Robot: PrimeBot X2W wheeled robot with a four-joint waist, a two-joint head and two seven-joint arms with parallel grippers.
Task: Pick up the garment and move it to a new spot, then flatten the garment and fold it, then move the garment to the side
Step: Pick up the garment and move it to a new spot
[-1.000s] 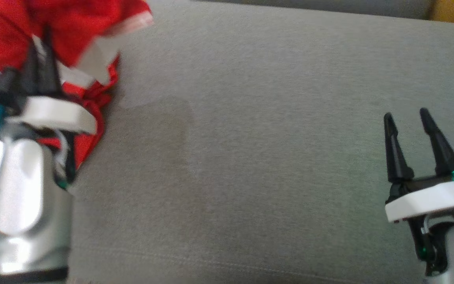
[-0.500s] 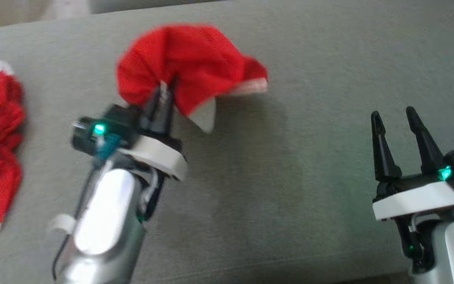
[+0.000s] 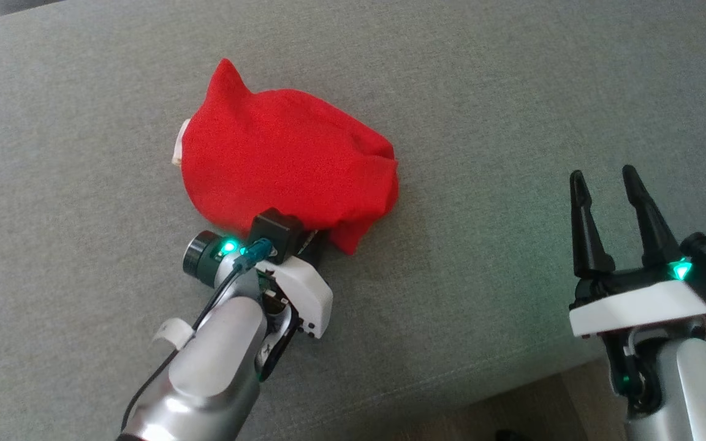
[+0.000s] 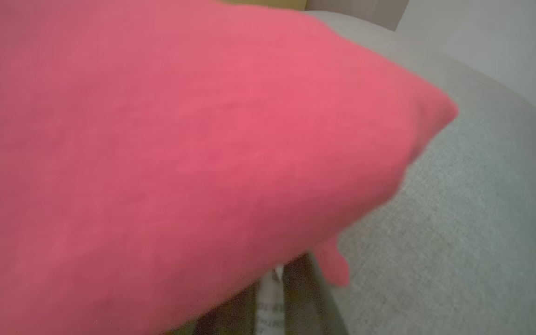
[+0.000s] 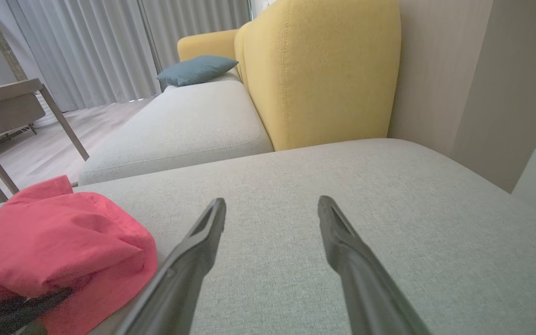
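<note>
On grey cushion [image 3: 512, 92], garment [image 3: 285, 165]; yellow backrest [image 5: 324, 70]

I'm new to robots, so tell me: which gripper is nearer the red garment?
Left. The left gripper is shut on the red garment at its near edge; the right gripper stands open, well apart, off to its right.

One red garment [image 3: 279, 159], one blue pillow [image 5: 197, 70] and one table [image 5: 3, 95].

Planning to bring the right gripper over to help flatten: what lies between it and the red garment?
Just bare grey cushion separates the right gripper from the garment, as the head view shows.
</note>
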